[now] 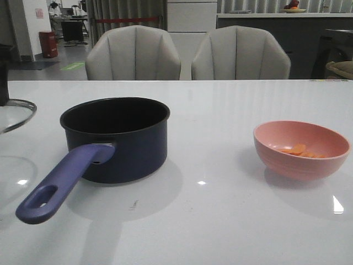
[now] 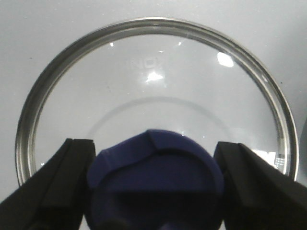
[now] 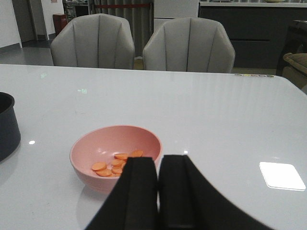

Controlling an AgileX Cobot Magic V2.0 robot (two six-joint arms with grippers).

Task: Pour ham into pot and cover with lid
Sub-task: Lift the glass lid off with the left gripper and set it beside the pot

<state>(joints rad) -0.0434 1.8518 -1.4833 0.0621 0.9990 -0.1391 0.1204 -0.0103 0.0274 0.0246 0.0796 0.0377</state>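
So the navy saucepan [image 1: 118,138] sits on the white desk [image 1: 220,221] toward the left side in the front view, upright, black inside and nothing visible in it, with its long purple-blue handle [image 1: 60,185] sticking out toward the camera and a bit left. Well apart from it, over on the right, there's the pink bowl [image 1: 300,149] with the ham slices [image 1: 300,150] lying in the bottom of it, small orange rounds piled loosely together.

The glass lid [image 2: 153,96] is off at the far left edge of the front view, only a sliver of its steel rim showing there. The left wrist view shows it much better: it looks to be held up above the desk, and the left gripper [image 2: 154,191] has its jaws apart, one on each side of the dark-blue knob [image 2: 156,182]. The pads are holding the knob.

The right gripper [image 3: 158,191] has its jaws pressed together with nothing between them, well back from the bowl on the robot's side. Two grey chairs [image 1: 187,52] are behind the desk
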